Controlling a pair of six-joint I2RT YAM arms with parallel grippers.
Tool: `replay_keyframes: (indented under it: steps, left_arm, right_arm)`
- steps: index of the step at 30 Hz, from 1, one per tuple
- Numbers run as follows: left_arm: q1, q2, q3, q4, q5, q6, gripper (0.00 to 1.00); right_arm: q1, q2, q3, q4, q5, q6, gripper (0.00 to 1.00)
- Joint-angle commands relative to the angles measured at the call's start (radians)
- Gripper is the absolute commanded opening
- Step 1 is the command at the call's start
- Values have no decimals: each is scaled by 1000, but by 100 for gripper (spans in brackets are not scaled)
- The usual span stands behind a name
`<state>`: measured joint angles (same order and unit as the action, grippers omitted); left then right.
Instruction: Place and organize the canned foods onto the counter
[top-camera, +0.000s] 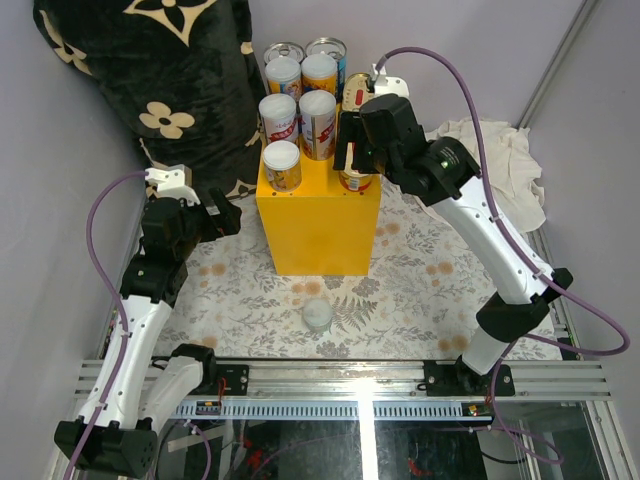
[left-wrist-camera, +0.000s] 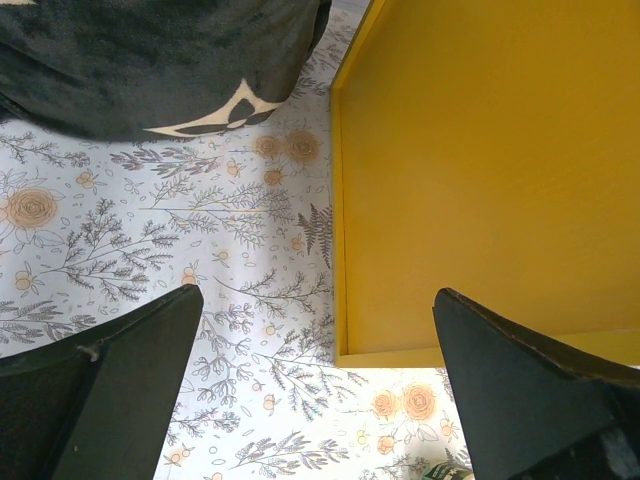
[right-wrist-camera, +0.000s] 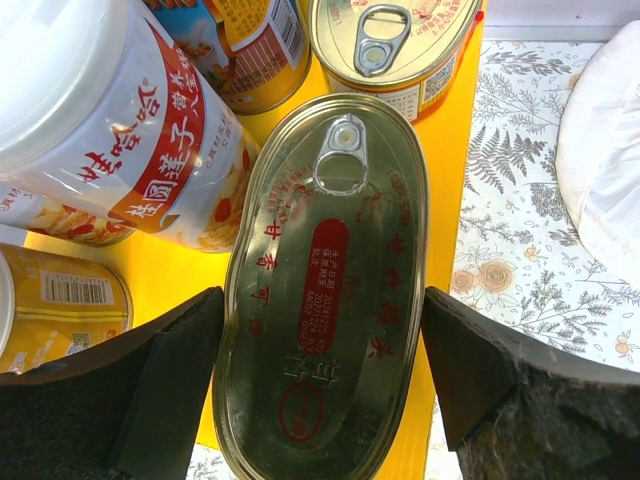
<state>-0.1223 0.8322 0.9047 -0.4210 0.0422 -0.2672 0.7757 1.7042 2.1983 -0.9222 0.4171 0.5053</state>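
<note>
Several canned foods (top-camera: 300, 100) stand on top of the yellow counter (top-camera: 320, 225). A flat oval gold tin (right-wrist-camera: 330, 290) lies on the counter's right edge, a second oval tin (right-wrist-camera: 400, 45) behind it and a white-lidded can (right-wrist-camera: 120, 130) to its left. My right gripper (right-wrist-camera: 320, 370) straddles the near oval tin, jaws open with a slight gap at each side. One small white-lidded can (top-camera: 317, 316) sits on the floral mat in front of the counter. My left gripper (left-wrist-camera: 315, 390) hangs wide open and empty over the mat beside the counter's left wall (left-wrist-camera: 480, 180).
A black flower-patterned cushion (top-camera: 160, 70) leans at the back left, close to the left arm. A white cloth (top-camera: 500, 160) lies bunched at the back right. The floral mat (left-wrist-camera: 200, 250) covers the table around the counter.
</note>
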Motion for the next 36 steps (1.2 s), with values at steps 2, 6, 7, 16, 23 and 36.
replay_keyframes:
  steps: [2, 6, 7, 16, 23, 36]
  left_arm:
    - [9, 1, 22, 2, 17, 8, 100]
    - [9, 3, 22, 3, 24, 7, 100]
    - [10, 3, 22, 2, 23, 7, 100]
    - [9, 4, 22, 3, 26, 6, 100]
    - [9, 6, 21, 2, 26, 6, 100]
    - [10, 11, 22, 2, 31, 5, 100]
  right_arm:
    - [-9, -38, -25, 54, 9, -25, 81]
    - [-9, -75, -56, 74, 40, -30, 76]
    - [-9, -77, -61, 79, 46, -30, 75]
    - [-9, -74, -80, 96, 82, -37, 72]
    - [-10, -70, -60, 101, 79, -39, 86]
    - [-10, -231, -111, 277, 31, -131, 100]
